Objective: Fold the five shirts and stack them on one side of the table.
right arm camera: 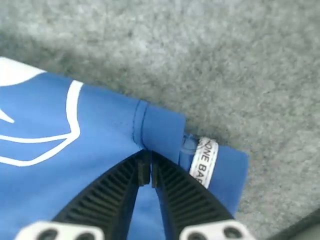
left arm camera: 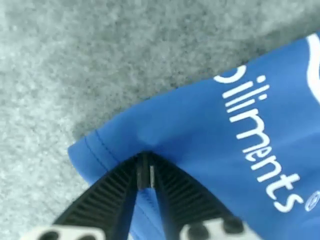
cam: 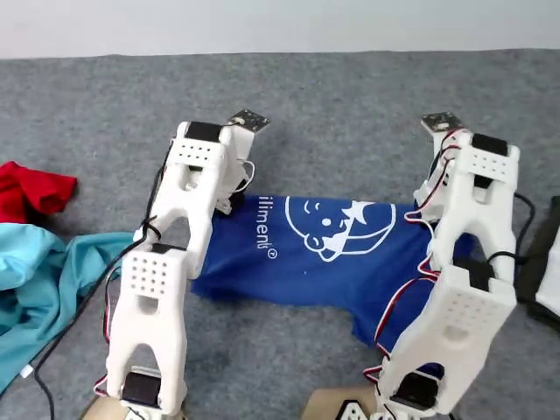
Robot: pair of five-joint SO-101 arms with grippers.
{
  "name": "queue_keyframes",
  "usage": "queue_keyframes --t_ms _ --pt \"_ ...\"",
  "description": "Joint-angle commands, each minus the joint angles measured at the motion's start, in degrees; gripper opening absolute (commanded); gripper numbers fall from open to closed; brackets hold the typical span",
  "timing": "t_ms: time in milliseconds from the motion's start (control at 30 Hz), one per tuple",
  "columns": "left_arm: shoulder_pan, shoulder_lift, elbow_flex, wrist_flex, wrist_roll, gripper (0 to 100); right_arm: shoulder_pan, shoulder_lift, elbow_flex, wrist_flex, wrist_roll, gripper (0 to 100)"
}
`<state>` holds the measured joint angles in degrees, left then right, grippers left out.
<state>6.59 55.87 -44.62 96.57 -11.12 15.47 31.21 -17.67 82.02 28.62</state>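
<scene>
A blue shirt [cam: 306,254] with a white print lies spread on the grey table between the two arms. My left gripper [left arm camera: 145,172] is shut on the blue shirt [left arm camera: 210,135] at its hem corner, near the white lettering. My right gripper [right arm camera: 147,170] is shut on the blue shirt [right arm camera: 75,150] at its other far corner, beside a white label [right arm camera: 204,161]. From above, the left arm [cam: 188,206] stands over the shirt's left edge and the right arm [cam: 464,227] over its right edge.
A teal shirt [cam: 44,280] and a red shirt [cam: 31,191] lie crumpled at the table's left edge. Dark and white cloth [cam: 547,271] shows at the right edge. Bare grey table [cam: 332,114] stretches behind the arms.
</scene>
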Motion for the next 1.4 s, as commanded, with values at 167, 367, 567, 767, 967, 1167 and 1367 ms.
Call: queue_keyframes --t_ms 167,367,567,767,967,1167,1367 --pt "-0.3 -1.6 -10.1 4.0 -0.7 0 -1.5 -0.7 -12.0 9.6 -0.2 1.0" --pt "2.4 -9.7 -6.5 4.0 -0.7 0 -4.7 -0.7 -20.6 18.2 -0.4 1.0" --pt "3.3 -19.5 -2.4 4.0 -0.6 0 -5.9 -3.6 -23.1 20.9 -2.1 1.0" --pt "6.5 -26.6 -1.1 4.0 -0.4 0 -5.1 -14.2 -21.7 21.0 -3.9 1.1" --pt "14.6 -30.2 1.8 3.9 -0.6 0 -2.8 -32.4 -12.5 21.0 -7.0 1.0" --pt "22.6 -30.2 1.9 3.9 -0.3 0 1.0 -51.9 -2.7 20.9 -7.0 1.1" --pt "33.4 -30.2 5.5 3.9 -0.7 0 7.8 -66.9 5.1 20.8 -7.0 1.1"
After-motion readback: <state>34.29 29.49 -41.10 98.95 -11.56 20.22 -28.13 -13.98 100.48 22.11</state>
